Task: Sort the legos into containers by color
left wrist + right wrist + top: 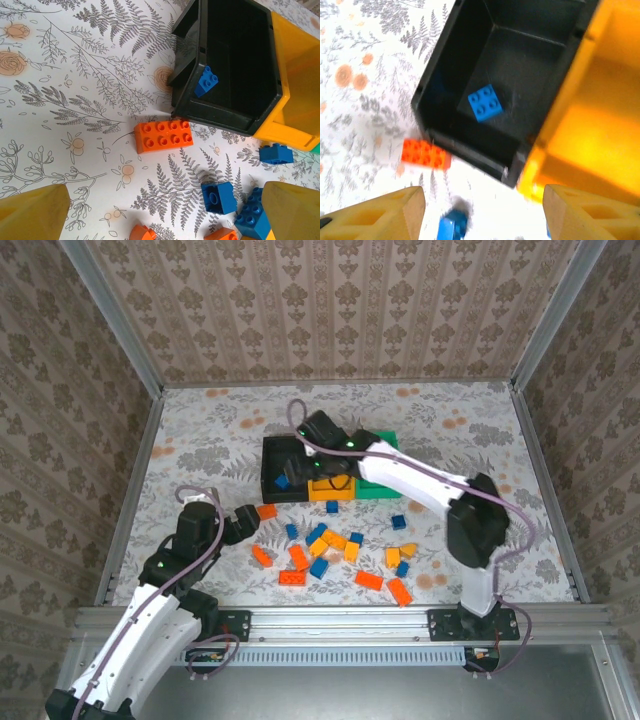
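**Right gripper point(482, 194).** Its two yellow fingers stood apart with nothing between them, above the near wall of the black rectangular plastic bin point(530, 30). One small blue studded plastic brick point(485, 103) lay studs-up on that bin's floor.

**Left gripper point(165, 192).** Its fingers were likewise spread and empty, well above the table. The red-orange eight-stud plastic brick point(164, 136) lay just ahead of them, beside the black bin's outer corner but apart from it.

**Step in hand (judged).** The left arm appeared set to collect the red-orange brick for the orange plastic bin point(330, 492), which is joined between the black bin and the green plastic bin point(378, 487).
- The gripper would need to advance until the brick sat midway between the fingers.
- The wrist should be squared to the brick's slight skew.
- The descent should stay clear of the bin wall, and the fingers should close on flat sides, not on studs.

**Remaining work.** The loose blue, red-orange and yellow-orange bricks point(340, 550) lay scattered between the bins and the arm bases.

**Surface and room.** The table was covered by a pale cloth printed with ferns and orange flowers point(200, 440). Damask-patterned wallpaper panels point(330, 300) enclosed it on three sides, and an aluminium rail point(340, 618) ran along the near edge.
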